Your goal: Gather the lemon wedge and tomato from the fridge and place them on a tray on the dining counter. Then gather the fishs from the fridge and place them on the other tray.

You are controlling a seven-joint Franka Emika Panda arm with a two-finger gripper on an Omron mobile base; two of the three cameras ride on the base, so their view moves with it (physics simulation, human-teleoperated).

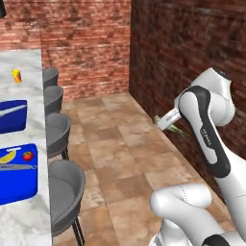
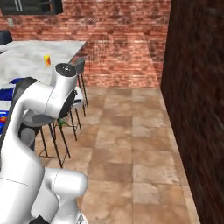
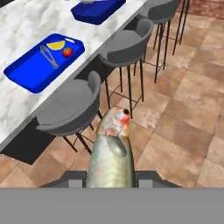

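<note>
Fish in transit toward the dining counter

The gripper [image 3: 109, 177] is clamped on an olive-tan fish [image 3: 110, 151], gripped around mid-body, head pointing ahead over the stools [image 3: 72, 107]. The body looks light, slim and probably slippery; the mid-body hold likely reduces swing. The fingertips are hidden behind the fish. On the dining counter [image 3: 17, 100], the near tray [image 3: 26, 72] holds the lemon wedge [image 3: 55, 44], tomato [image 3: 67, 52] and a thin utensil [image 3: 49, 57]; the far tray [image 3: 98, 11] is cut off.

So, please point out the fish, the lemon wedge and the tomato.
fish [image 3: 110, 153], hand view, on its silvery body between the fingers.
lemon wedge [image 3: 55, 44], hand view, middle of the wedge.
tomato [image 3: 67, 52], hand view, its red centre.
</note>
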